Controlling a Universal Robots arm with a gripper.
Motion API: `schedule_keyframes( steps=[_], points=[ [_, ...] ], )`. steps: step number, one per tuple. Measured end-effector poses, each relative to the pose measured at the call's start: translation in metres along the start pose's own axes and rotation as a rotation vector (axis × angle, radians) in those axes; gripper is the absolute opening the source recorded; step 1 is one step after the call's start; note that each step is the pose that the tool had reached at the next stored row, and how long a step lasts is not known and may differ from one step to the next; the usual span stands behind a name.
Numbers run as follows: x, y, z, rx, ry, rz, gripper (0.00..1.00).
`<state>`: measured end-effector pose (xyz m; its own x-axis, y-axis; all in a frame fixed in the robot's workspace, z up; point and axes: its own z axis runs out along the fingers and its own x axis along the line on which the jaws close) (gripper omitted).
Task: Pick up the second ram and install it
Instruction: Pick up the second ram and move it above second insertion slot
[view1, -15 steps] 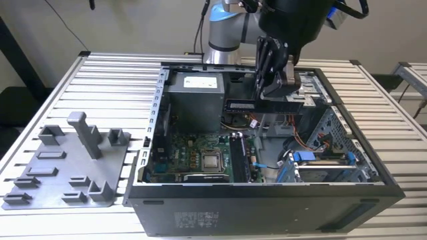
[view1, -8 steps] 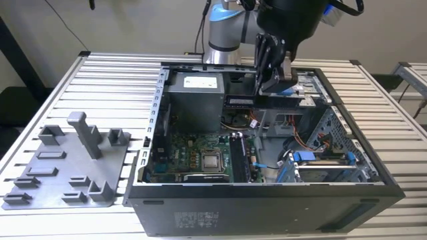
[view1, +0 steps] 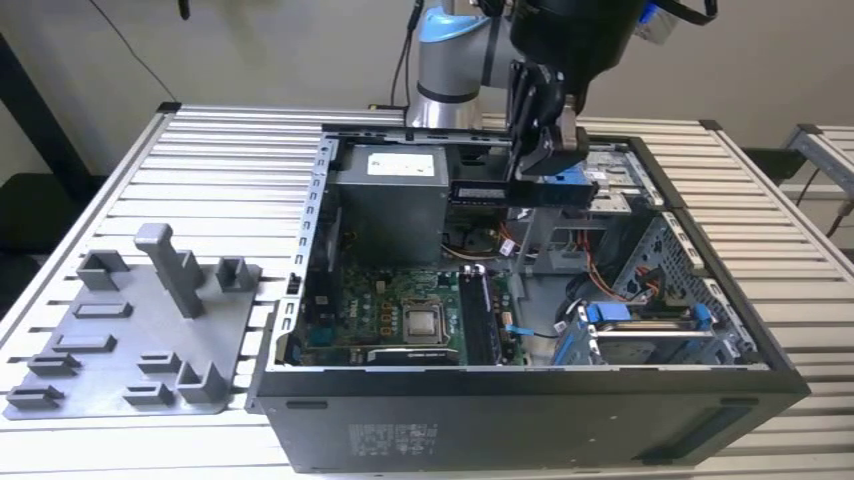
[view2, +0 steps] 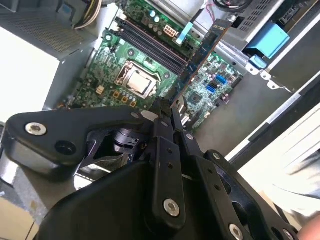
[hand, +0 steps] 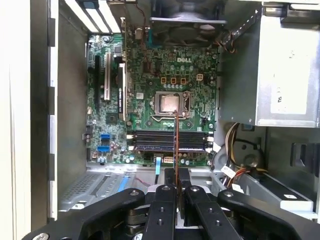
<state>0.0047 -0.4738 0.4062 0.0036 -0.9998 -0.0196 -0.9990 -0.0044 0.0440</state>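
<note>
My gripper (view1: 541, 165) hangs above the open computer case (view1: 534, 385), shut on the second ram (view1: 497, 192), a slim dark stick held level over the middle of the case. In the second wrist view the ram (view2: 200, 60) juts out from between the fingertips of the gripper (view2: 167, 107) over the green motherboard (view2: 150, 55). In the first wrist view the ram (hand: 176, 145) appears edge-on as a thin strip, crossing the dark memory slots (hand: 170, 141) just beyond the gripper (hand: 177, 172). The silver CPU (hand: 168, 103) sits behind the slots.
A grey power supply (view1: 387, 190) fills the case's rear corner. A drive cage with blue clips (view1: 641, 320) stands at the exterior view's right. A grey plastic tray with blocks (view1: 134, 340) lies on the slatted table (view1: 227, 150) at the exterior view's left.
</note>
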Motion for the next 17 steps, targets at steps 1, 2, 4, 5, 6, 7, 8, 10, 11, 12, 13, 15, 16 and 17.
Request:
schedule_keyframes(
  steps=[1, 2, 4, 5, 6, 7, 8, 10, 11, 12, 13, 15, 16, 17],
  points=[
    [-0.0014, 0.0000, 0.0001, 0.0007, -0.0031, 0.000, 0.14],
    [-0.0028, 0.0000, 0.0001, 0.0013, -0.0060, 0.000, 0.14],
    [-0.0059, 0.0000, 0.0003, 0.0028, -0.0115, 0.000, 0.14],
    [-0.0073, 0.0000, 0.0004, 0.0036, -0.0144, 0.000, 0.14],
    [-0.0087, -0.0001, 0.0004, 0.0043, -0.0173, 0.000, 0.14],
    [-0.0101, -0.0001, 0.0005, 0.0050, -0.0200, 0.000, 0.14],
    [-0.0115, 0.0000, 0.0006, 0.0057, -0.0227, 0.000, 0.14],
    [-0.0143, -0.0001, 0.0008, 0.0068, -0.0275, 0.000, 0.14],
    [-0.0158, -0.0001, 0.0009, 0.0071, -0.0288, 0.000, 0.14],
    [-0.0166, -0.0001, 0.0009, 0.0070, -0.0286, 0.000, 0.14],
    [-0.0167, -0.0002, 0.0009, 0.0071, -0.0288, 0.000, 0.14],
    [-0.0174, -0.0001, 0.0009, 0.0070, -0.0288, 0.001, 0.14],
    [-0.0192, 0.0000, 0.0009, 0.0071, -0.0288, 0.001, 0.14],
    [-0.0216, -0.0001, 0.0010, 0.0071, -0.0288, 0.002, 0.14]
  ],
)
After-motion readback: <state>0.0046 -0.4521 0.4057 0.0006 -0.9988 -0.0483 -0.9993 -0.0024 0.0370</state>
